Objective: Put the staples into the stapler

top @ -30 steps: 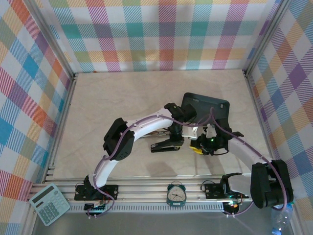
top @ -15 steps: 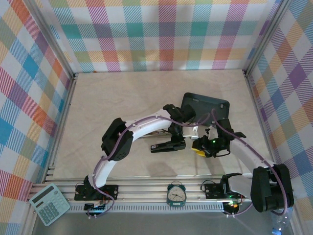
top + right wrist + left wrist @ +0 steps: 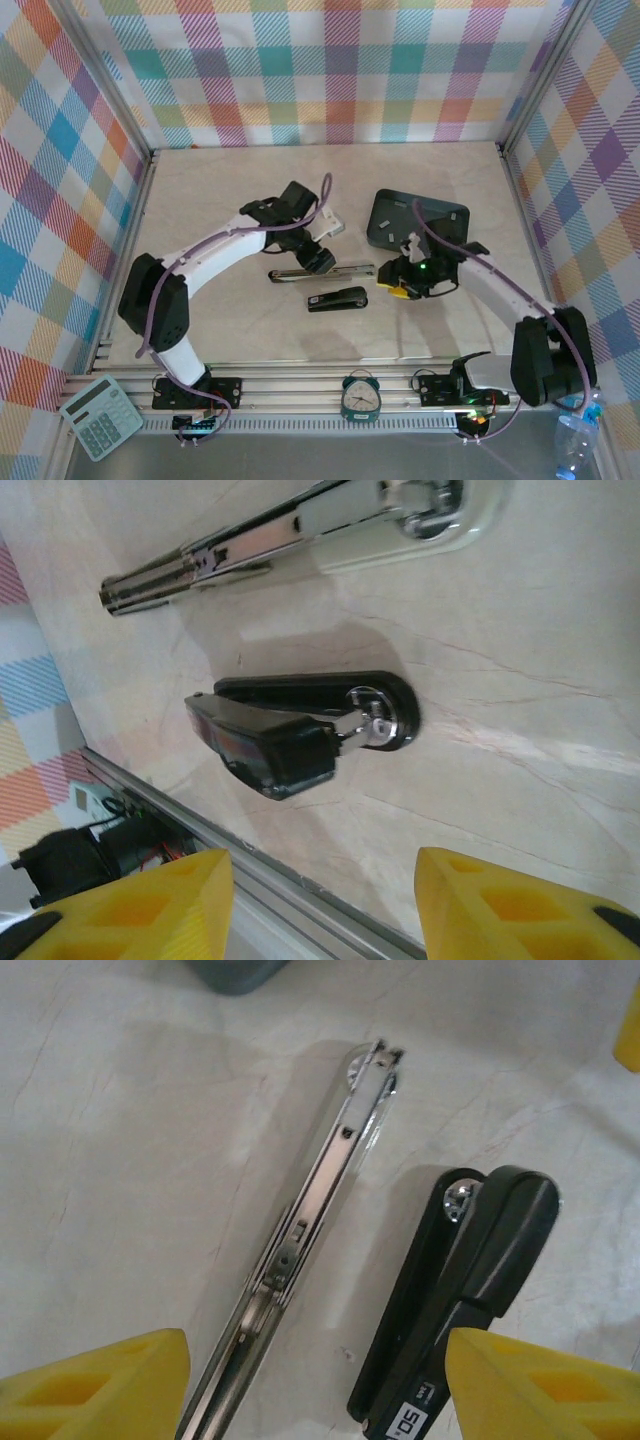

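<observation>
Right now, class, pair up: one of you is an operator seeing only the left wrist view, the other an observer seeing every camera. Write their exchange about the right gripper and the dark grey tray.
Operator: Where is the right gripper?
Observer: The right gripper hovers just right of the black stapler, jaws open with nothing between them.
Operator: And the tray?
Observer: The dark grey tray lies just beyond that gripper, toward the far right of the workspace.
</observation>
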Robot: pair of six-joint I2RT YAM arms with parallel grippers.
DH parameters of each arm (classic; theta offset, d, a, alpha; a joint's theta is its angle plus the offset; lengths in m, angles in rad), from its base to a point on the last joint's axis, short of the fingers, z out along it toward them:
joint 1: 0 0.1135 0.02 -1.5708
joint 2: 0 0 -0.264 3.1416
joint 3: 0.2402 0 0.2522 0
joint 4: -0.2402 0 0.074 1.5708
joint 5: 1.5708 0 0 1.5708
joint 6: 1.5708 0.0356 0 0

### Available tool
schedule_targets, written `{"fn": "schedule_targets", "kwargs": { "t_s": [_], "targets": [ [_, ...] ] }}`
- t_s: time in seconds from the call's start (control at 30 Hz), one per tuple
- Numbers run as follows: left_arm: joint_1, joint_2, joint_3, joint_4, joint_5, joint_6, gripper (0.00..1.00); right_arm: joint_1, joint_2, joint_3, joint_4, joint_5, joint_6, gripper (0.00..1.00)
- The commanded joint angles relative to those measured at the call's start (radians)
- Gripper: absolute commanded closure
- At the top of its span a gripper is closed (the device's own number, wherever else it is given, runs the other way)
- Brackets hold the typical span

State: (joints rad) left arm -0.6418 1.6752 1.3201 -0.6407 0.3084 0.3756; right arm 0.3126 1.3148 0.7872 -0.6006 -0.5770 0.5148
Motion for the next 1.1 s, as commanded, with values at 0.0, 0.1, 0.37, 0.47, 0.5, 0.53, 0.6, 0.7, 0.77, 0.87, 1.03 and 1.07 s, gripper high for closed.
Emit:
{"fn": "schedule_targets", "kwargs": {
  "t_s": [0.0,0.1,0.37,0.47,0.5,0.53,0.6,0.7,0.77,0.87,1.03,1.07],
  "targets": [
    [0.026,-0.056,-0.098,0.137,0.035,-0.142,0.32,0.068,0.076,0.074,-0.036,0.031,-0.016,0.5],
    [0.037,-0.086,-0.154,0.168,0.018,-0.183,0.32,0.112,0.143,0.11,-0.043,0.051,-0.023,0.5],
    [0.045,-0.097,-0.19,0.171,0.029,-0.186,0.31,0.158,0.258,0.138,-0.006,0.021,-0.026,0.54],
    [0.045,-0.092,-0.19,0.172,0.035,-0.185,0.31,0.157,0.292,0.127,-0.025,0.084,-0.02,0.59],
    [0.045,-0.091,-0.19,0.172,0.036,-0.186,0.31,0.157,0.305,0.122,-0.028,0.1,-0.018,0.61],
    [0.045,-0.09,-0.19,0.173,0.035,-0.185,0.31,0.157,0.323,0.114,-0.033,0.12,-0.017,0.62],
    [0.045,-0.091,-0.191,0.175,0.035,-0.185,0.31,0.157,0.366,0.095,-0.029,0.138,-0.01,0.64],
    [0.045,-0.09,-0.193,0.174,0.031,-0.182,0.31,0.157,0.45,0.05,-0.008,0.152,0.0,0.67],
    [0.045,-0.091,-0.193,0.172,0.025,-0.178,0.31,0.157,0.48,0.024,0.01,0.166,0.004,0.67],
    [0.045,-0.095,-0.188,0.161,0.011,-0.165,0.31,0.157,0.449,0.026,0.007,0.167,0.001,0.67],
    [0.065,-0.102,-0.171,0.149,-0.014,-0.12,0.3,0.157,0.309,0.114,-0.04,0.146,-0.043,0.56],
    [0.073,-0.105,-0.169,0.149,-0.014,-0.106,0.3,0.155,0.279,0.131,-0.043,0.131,-0.048,0.54]
  ]
}}
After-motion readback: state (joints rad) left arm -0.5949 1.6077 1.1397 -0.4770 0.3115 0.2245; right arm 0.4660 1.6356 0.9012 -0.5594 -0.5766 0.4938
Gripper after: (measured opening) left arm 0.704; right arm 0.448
